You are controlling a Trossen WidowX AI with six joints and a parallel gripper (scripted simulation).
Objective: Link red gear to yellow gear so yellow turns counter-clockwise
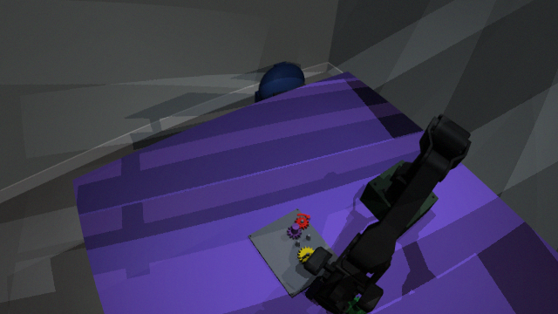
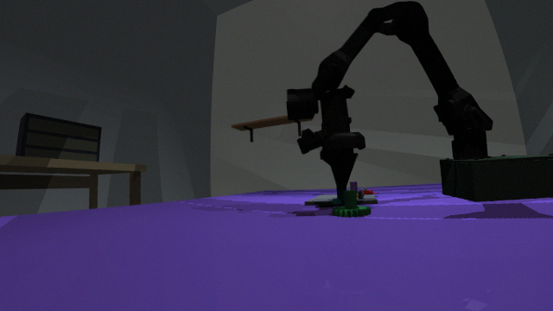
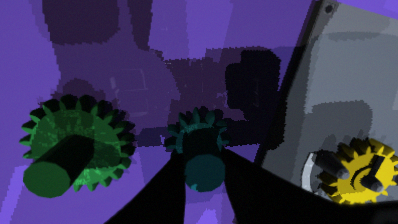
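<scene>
My gripper [image 3: 202,159] is shut on the handle of the small teal gear [image 3: 204,173], low over the table beside the board. A larger green gear [image 3: 107,142] [image 2: 351,211] [image 1: 355,306] with a thick handle stands on the table next to it. On the grey board [image 1: 272,244] [image 3: 350,75], the red gear [image 1: 304,221] is at one end and a purple gear [image 1: 294,231] with a handle stands right beside it. The yellow gear [image 1: 304,254] [image 3: 365,172] is nearer my gripper. Two empty pegs, one [image 1: 308,237] and another [image 1: 297,243], show between purple and yellow.
The arm stands on a dark green base [image 1: 376,198] [image 2: 497,179] on the purple table [image 1: 196,244] [image 2: 216,250]. The board's edge lies close to the teal gear. The arm's wrist hides part of the board's near corner in the top view.
</scene>
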